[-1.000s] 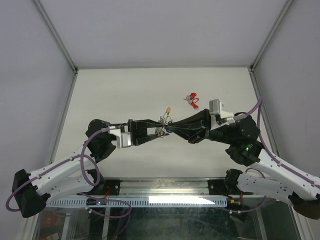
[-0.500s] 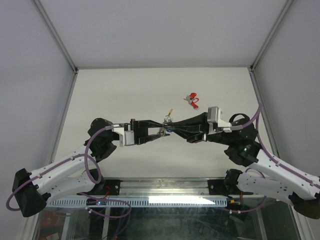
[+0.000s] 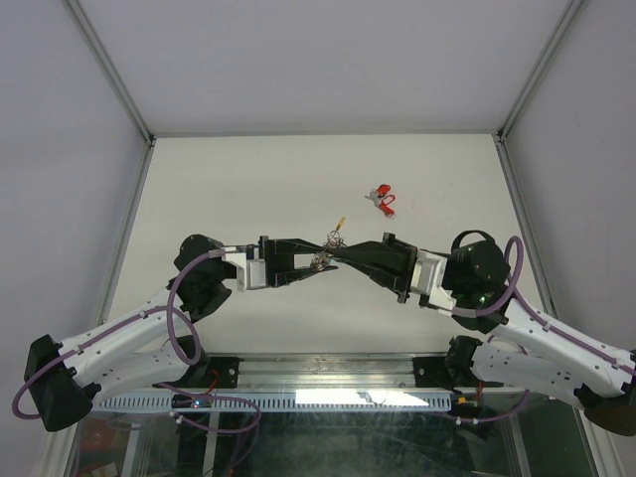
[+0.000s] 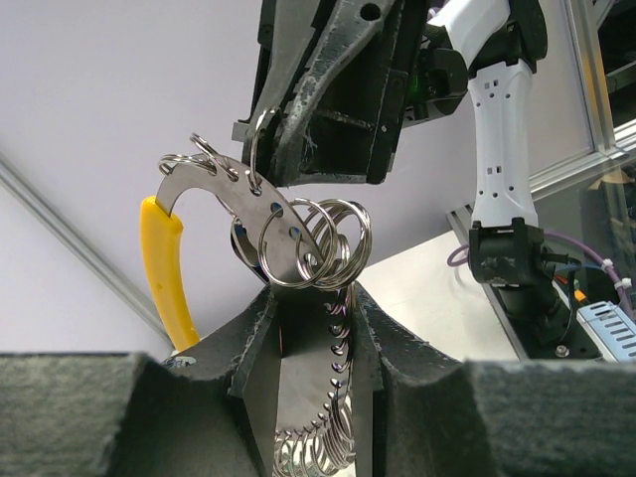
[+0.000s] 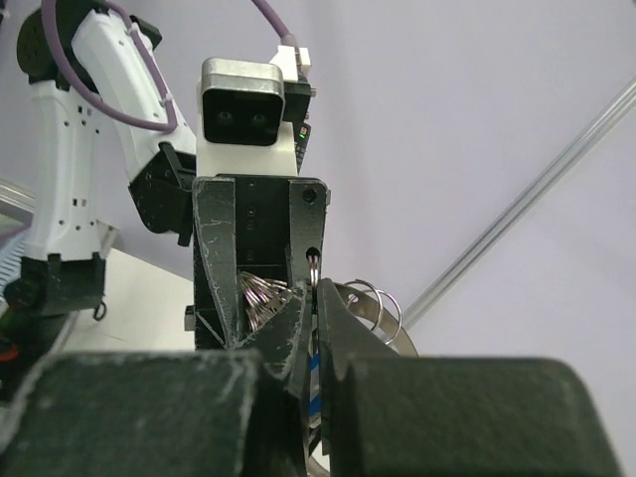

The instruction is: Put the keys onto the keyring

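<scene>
From above, the keyring (image 3: 328, 245) is seen held off the table (image 3: 248, 189), near its middle, where the left gripper (image 3: 316, 261) and right gripper (image 3: 346, 254) meet tip to tip. A red-tagged key (image 3: 380, 196) is seen lying on the table beyond them.

In the left wrist view, the keyring is shown as a yellow plastic arc joined to a flat silvery plate strung with wire rings. It is clamped between the left fingers.

In the right wrist view, the right fingers are pressed together on a blue-tagged key (image 5: 314, 383), its small ring poking up between the tips.

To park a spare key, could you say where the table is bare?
Bare: table at far left by the frame; far strip behind the red-tagged key. Crowded: centre, left end effector and right end effector meeting at the keyring.
</scene>
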You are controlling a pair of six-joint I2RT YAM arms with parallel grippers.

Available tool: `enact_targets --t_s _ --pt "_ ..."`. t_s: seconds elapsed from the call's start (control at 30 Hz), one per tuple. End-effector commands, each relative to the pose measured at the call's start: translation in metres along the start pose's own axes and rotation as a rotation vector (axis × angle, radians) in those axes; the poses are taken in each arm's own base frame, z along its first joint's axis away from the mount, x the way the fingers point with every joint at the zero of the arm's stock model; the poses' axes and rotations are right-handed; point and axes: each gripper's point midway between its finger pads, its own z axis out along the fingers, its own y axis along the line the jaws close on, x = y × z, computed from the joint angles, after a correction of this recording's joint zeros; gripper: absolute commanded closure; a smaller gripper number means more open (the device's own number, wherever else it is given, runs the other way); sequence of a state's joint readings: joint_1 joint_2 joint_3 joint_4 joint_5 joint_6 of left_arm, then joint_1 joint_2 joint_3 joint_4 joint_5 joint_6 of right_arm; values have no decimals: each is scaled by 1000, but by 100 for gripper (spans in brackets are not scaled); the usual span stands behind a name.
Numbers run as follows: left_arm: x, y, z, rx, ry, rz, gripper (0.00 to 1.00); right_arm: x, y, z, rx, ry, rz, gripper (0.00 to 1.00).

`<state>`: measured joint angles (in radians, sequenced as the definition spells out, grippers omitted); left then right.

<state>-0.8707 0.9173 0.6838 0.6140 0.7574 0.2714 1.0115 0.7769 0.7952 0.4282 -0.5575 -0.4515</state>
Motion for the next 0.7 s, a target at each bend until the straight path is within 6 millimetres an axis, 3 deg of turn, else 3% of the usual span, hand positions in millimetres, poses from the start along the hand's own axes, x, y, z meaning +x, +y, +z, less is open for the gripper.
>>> enact_targets --t_s 0.0,0.4,0.53,0.67 --pt "-38 9 6 1 -90 83 100 -23 -8 0 -24 -75 -286 100" --pt "-36 12 4 -17 -82 116 100 -11 -2 -1 -96 -52 -542 100" --pt "-37 13 3 -25 -80 128 100 -13 -2 -1 -95 -55 -555 100" --pt "-40 15 2 -39 -82 139 100 -21 -9 -1 -36 -76 -451 100"
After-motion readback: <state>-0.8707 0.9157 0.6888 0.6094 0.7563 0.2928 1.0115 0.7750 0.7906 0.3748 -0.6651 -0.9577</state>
